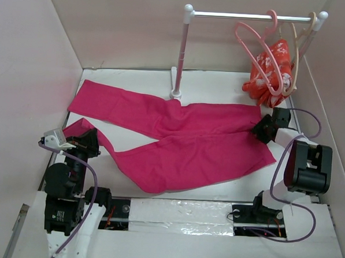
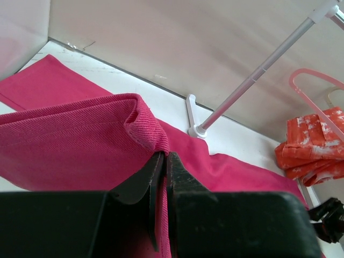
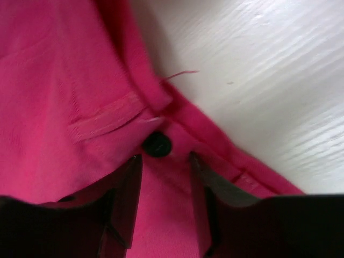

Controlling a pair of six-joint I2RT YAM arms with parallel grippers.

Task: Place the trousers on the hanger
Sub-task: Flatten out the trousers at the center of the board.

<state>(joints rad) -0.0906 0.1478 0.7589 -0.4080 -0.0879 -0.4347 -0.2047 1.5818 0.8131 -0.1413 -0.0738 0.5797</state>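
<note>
Magenta cloth lay spread across the table [image 1: 129,80]: the trousers [image 1: 177,141] were flat except for the near leg's raised hem end, legs running left and waistband at the right, well apart from the hanger [image 1: 251,28]; that hung on the rail [image 1: 248,17] at the back right, beside the red-orange garment [image 1: 271,68]; your left gripper [image 2: 164,157] was clamped tight on a fold of the near leg's hem, cloth pinched between the jaws; your right gripper [image 3: 164,158] stood parted over the waistband with nothing in it, the button [image 3: 156,144] just beyond its tips; to do this well, I'd say you wanted those right jaws over the waistband's edge, biting cloth and not the button, before any lift, then both arms rising evenly so the legs didn't drag; hard to tell was whether the right fingertips touched the cloth or hovered, and how many layers the left pinch held; from overhead the left jaws were hidden behind the wrist, and the hanger's lower bar was lost against the patterned garment.
</note>
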